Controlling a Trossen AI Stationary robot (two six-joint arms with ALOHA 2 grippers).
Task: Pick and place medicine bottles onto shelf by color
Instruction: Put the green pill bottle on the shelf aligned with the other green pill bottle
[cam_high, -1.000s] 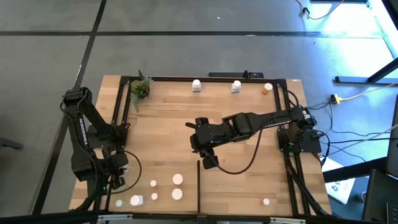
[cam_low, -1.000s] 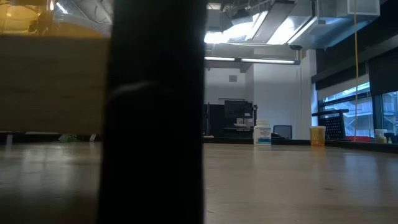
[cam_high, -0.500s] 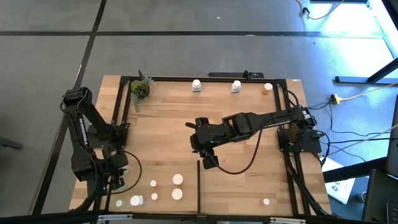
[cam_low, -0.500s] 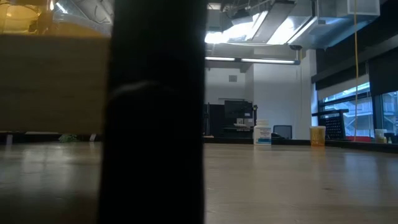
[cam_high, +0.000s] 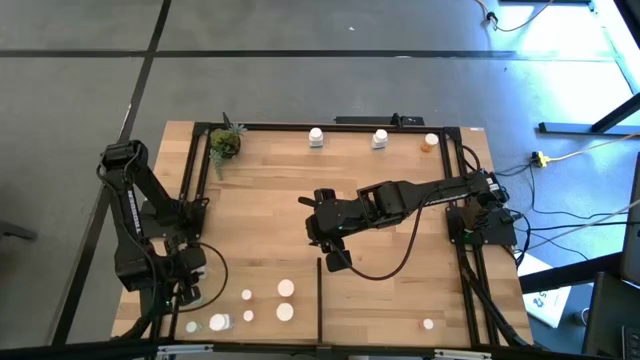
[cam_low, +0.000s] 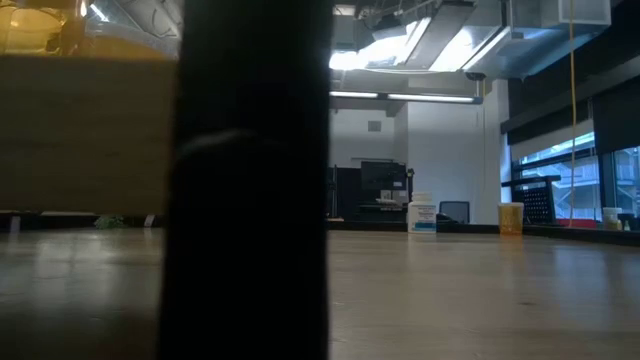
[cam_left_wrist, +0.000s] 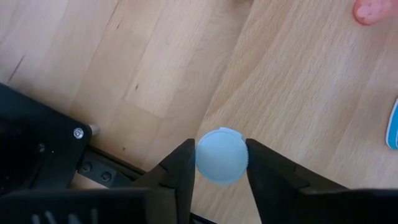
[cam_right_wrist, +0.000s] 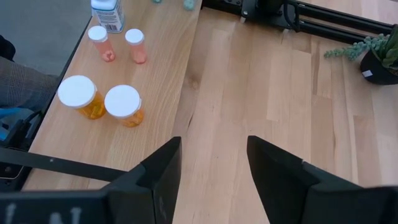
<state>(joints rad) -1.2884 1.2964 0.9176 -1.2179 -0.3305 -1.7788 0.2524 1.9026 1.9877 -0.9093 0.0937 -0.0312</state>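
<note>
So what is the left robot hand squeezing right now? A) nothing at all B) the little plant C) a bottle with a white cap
C: in the left wrist view the left gripper has its two fingers pressed on either side of a white-capped bottle.

Left gripper (cam_left_wrist: 221, 163) clamped — right gripper (cam_right_wrist: 211, 163) spread, mid-table.

Light-wood planked shelf (cam_high: 270, 200) framed by black bars. Along the far edge, upright: two white bottles (cam_high: 316, 137) and an orange bottle (cam_high: 430, 143). Near the front left, a cluster of white-capped bottles (cam_high: 285, 289) (one clamped at its cap (cam_left_wrist: 221, 155) between dark fingers). One small bottle (cam_high: 428, 324) front right.
</note>
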